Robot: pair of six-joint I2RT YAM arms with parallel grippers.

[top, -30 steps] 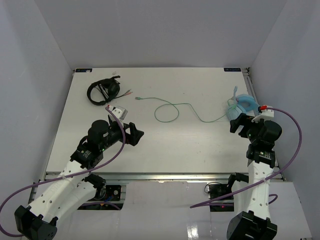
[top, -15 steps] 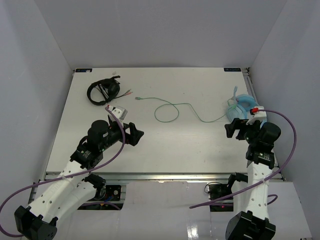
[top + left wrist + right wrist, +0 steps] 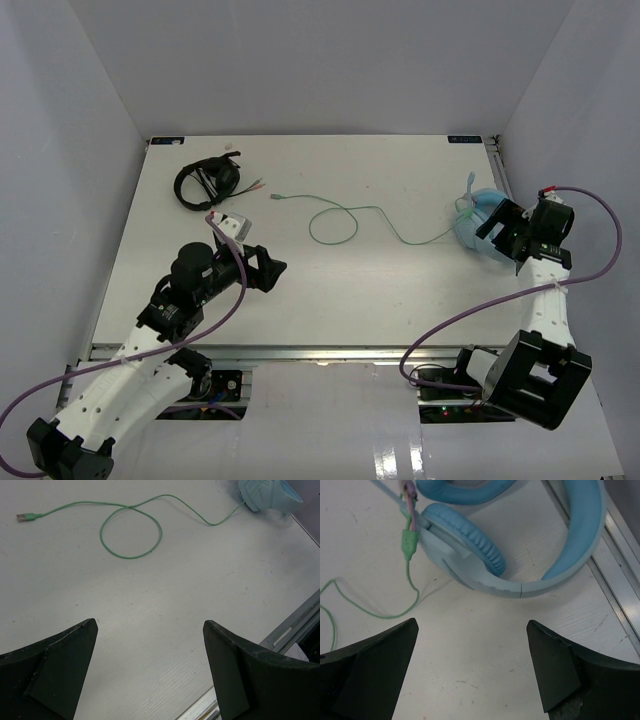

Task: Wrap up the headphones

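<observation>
The light blue headphones (image 3: 474, 222) lie at the table's right edge, also in the right wrist view (image 3: 485, 565) and far off in the left wrist view (image 3: 267, 495). Their pale green cable (image 3: 345, 218) runs left across the table with one loop (image 3: 131, 535) and ends in a plug (image 3: 279, 197). My right gripper (image 3: 500, 228) is open, over the headphones' right side, holding nothing (image 3: 472, 655). My left gripper (image 3: 268, 268) is open and empty, near the table's middle left (image 3: 150, 665).
Black headphones (image 3: 205, 183) lie at the back left corner. My left arm's own cable mount is just behind my left wrist. The table's right edge rail (image 3: 615, 575) runs close beside the blue headband. The front edge rail (image 3: 290, 630) is near.
My right arm has swung from the front of the headphones to the right and back, its gripper now over the headphones. The left arm has barely moved.
</observation>
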